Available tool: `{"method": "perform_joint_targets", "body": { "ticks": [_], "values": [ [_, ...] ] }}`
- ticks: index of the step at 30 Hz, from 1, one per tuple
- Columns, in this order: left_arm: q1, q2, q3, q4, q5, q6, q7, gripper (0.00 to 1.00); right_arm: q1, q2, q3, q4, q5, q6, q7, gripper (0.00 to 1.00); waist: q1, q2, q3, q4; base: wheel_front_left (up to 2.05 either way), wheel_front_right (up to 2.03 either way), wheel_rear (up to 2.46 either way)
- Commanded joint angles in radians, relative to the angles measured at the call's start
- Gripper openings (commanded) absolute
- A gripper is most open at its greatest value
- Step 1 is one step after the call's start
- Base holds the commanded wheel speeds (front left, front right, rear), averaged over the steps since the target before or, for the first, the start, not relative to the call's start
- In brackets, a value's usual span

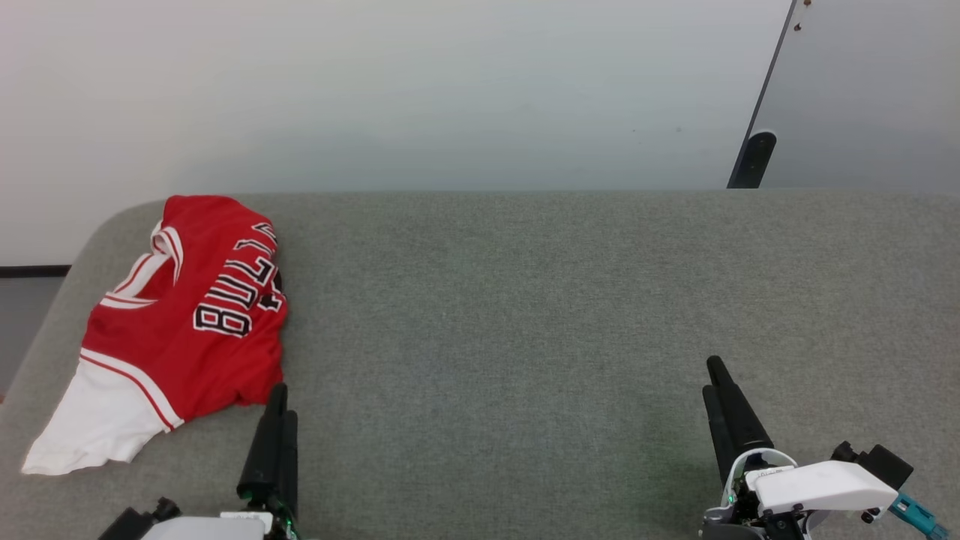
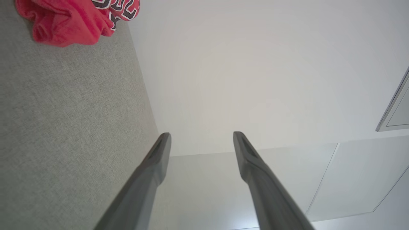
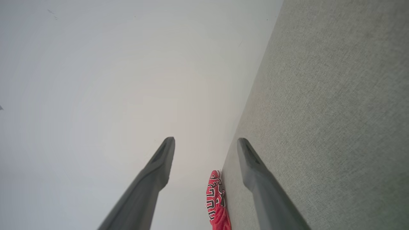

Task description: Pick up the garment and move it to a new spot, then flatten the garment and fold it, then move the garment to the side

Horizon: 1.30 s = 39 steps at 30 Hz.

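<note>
The garment, a red jersey with white sleeves and black lettering, lies crumpled at the far left of the grey table. A red bunched edge of the garment is at the top left of the left wrist view, and the garment appears far off between the fingers in the right wrist view. My left gripper hangs just off the garment's near right corner, open and empty. Far to the right, my right gripper is open over bare table, holding nothing.
A white wall rises behind the table's far edge. A grey panel with a dark post stands at the back right. The table's left corner is rounded, with dark floor beyond it.
</note>
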Motion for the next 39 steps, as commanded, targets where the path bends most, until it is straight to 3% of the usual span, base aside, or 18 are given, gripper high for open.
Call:
{"method": "perform_joint_targets", "body": {
  "ticks": [1,10,18,24,35,39],
  "values": [
    [0.002,0.010,-0.003,-0.015,0.014,-0.006,-0.008,1.00,-0.020,-0.007,0.010,-0.006,-0.010,0.000,-0.009,1.00,0.0000,0.0000,-0.001,0.000,0.00,0.00,0.00],
    [0.016,0.032,-0.021,-0.020,0.103,-0.007,-0.051,1.00,-0.030,-0.032,0.040,0.014,-0.071,0.000,-0.035,1.00,0.0000,0.0000,-0.007,-0.003,0.00,0.00,0.00],
    [0.025,0.063,-0.027,-0.011,0.325,0.019,-0.096,1.00,-0.047,-0.067,0.072,0.069,-0.238,0.000,-0.057,1.00,0.0000,0.0000,-0.016,-0.005,0.00,0.00,0.00],
    [0.028,0.067,-0.008,-0.017,0.563,0.034,-0.115,1.00,-0.055,-0.070,0.042,0.120,-0.488,0.000,-0.072,1.00,0.0000,0.0000,-0.022,-0.007,0.00,0.00,0.00],
    [0.043,0.021,0.054,-0.040,0.978,0.020,-0.140,1.00,-0.028,-0.019,-0.075,0.155,-1.087,0.000,-0.096,1.00,0.0000,0.0000,-0.032,-0.011,0.00,0.00,0.00],
    [0.043,0.010,0.072,-0.056,1.075,0.016,-0.144,1.00,-0.016,0.001,-0.103,0.156,-1.185,0.000,-0.097,1.00,0.0000,0.0000,-0.032,-0.011,0.00,0.00,0.00]
  ]
}}
